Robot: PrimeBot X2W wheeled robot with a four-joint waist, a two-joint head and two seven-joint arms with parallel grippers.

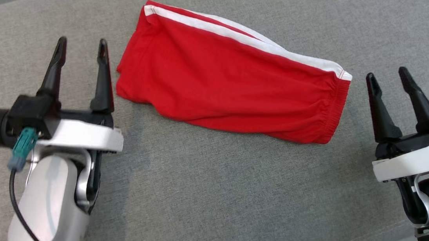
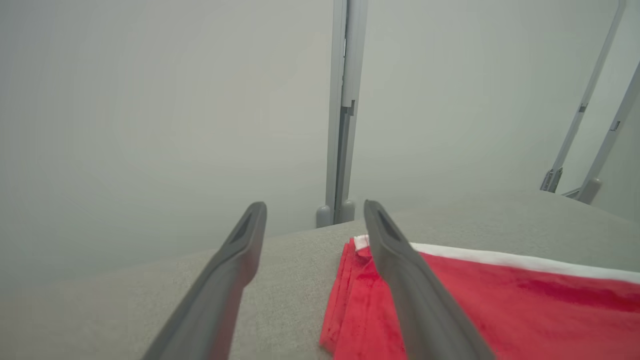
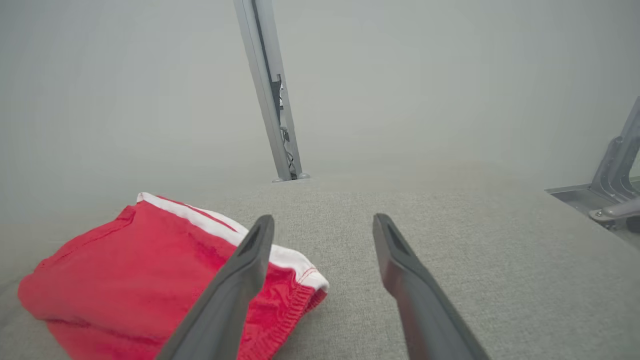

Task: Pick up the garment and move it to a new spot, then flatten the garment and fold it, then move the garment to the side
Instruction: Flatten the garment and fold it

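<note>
The grey padded surface (image 1: 222, 198) is spread under everything. Near its middle the red garment (image 1: 226, 80) is laid flat: a pair of shorts that appears doubled over on itself, its long axis running from about 11 o'clock to 4 o'clock in the head view. The fold is judged to be largely made, so the step in hand is taken to be a fresh grasp for shifting the garment aside (a further fold cannot be ruled out).

The left gripper (image 1: 82, 46) is held at the garment's 9 o'clock, just beside the leg-hem end. The right gripper (image 1: 387, 74) is held at its 4 o'clock, near the waistband (image 1: 337, 104). Both pairs of fingers (image 1: 102, 76) are spread wide and nothing is held between them.

For the move to be done well, both ends should be pinched together and through every layer, so that the stack is not peeled apart. The gathered waistband looks thick and is judged to offer the firmer hold. At the hem end several loose edges are stacked, as seen in the left wrist view, and all of them should be caught in one bite. The garment is best carried low and kept lightly taut between the two grips. The white stripe (image 1: 254, 40) along the 1 o'clock edge can be watched for slipping layers.
</note>
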